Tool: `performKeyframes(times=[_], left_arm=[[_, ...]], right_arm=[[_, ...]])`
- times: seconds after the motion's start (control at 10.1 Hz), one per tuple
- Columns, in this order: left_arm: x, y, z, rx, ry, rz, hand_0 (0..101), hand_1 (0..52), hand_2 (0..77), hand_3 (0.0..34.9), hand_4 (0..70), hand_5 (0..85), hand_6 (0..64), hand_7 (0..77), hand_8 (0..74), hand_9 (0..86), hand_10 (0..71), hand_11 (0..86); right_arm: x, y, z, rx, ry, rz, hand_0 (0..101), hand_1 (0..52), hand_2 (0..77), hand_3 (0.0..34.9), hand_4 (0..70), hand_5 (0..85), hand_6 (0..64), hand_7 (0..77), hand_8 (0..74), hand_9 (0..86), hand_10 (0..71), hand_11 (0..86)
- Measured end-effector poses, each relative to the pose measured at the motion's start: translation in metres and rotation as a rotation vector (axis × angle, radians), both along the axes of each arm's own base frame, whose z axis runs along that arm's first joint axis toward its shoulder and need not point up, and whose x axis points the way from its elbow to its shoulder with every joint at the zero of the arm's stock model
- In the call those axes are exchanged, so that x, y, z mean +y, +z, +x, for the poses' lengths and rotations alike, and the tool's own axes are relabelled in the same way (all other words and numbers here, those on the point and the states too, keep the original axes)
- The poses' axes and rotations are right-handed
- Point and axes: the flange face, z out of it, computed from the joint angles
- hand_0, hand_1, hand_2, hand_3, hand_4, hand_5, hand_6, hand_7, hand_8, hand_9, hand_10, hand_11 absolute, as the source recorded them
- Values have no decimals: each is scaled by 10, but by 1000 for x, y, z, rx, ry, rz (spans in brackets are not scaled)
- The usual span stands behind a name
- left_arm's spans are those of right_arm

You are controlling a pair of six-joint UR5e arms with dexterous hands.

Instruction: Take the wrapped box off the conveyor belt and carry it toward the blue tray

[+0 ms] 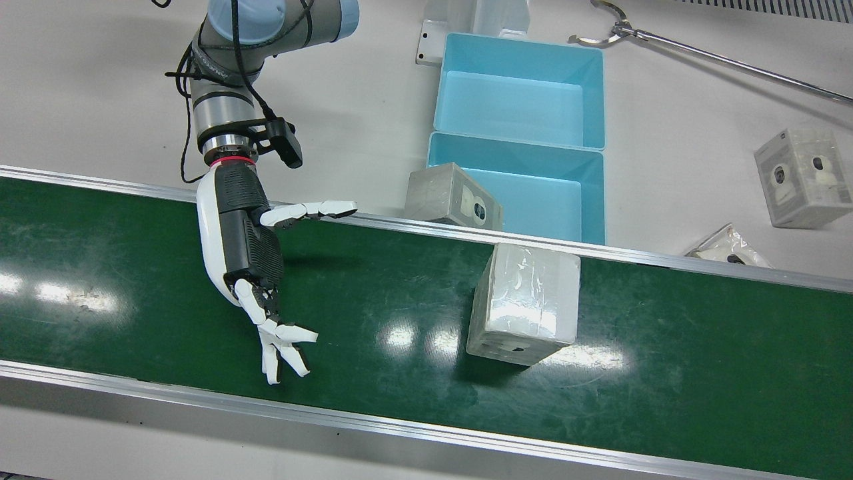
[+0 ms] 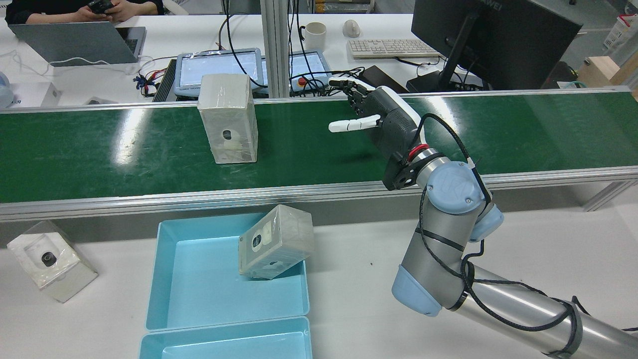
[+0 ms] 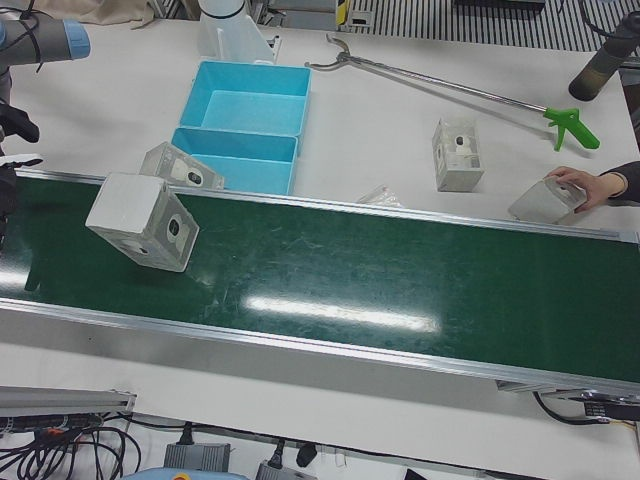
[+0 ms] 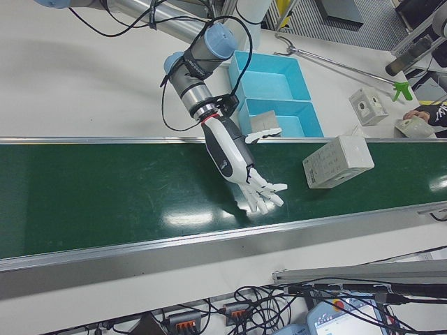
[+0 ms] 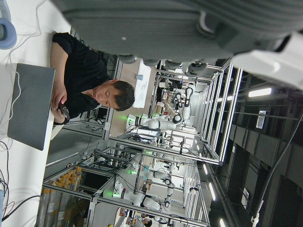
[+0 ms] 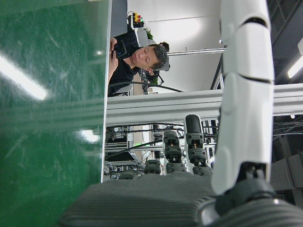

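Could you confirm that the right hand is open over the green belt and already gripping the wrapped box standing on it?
Not quite: the right hand is open over the belt, but it holds nothing. The front view shows the wrapped box standing apart from it.

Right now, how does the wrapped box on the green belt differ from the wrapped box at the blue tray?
The wrapped box on the green conveyor belt stands upright, flat on the belt; the wrapped box at the light blue plastic tray is tilted, leaning over the tray's rim. The belt box looks taller. Both are greyish, film-wrapped, with a dark round spot on one face.
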Motion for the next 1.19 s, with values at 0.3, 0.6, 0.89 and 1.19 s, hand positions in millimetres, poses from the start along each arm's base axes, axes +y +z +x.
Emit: performKeyframes(times=[0.3,0.6,0.89,1.19], left_arm=[[0,0,0,0,0,0,0,0,11,0,0,11,5,0,5,0,5,5],[0,0,0,0,0,0,0,0,5,0,0,11,5,0,5,0,5,5],[0,0,0,0,0,0,0,0,5,0,0,11,5,0,5,0,5,5],[0,0,0,0,0,0,0,0,5,0,0,11,5,0,5,0,5,5]], right_arm=[[-1,3,-1,1,0,-4,482,147,98,0,109,262,38,60,16,44,0,5],[-1,2,-2,-3,2,-3,481,153,98,0,104,256,49,55,11,44,0,5],[2,2,-7,-1,-6,-2,482,147,104,0,115,256,44,55,16,44,0,5],[4,5,-12,6,-13,-7,480,147,104,0,115,256,55,55,16,44,0,5]])
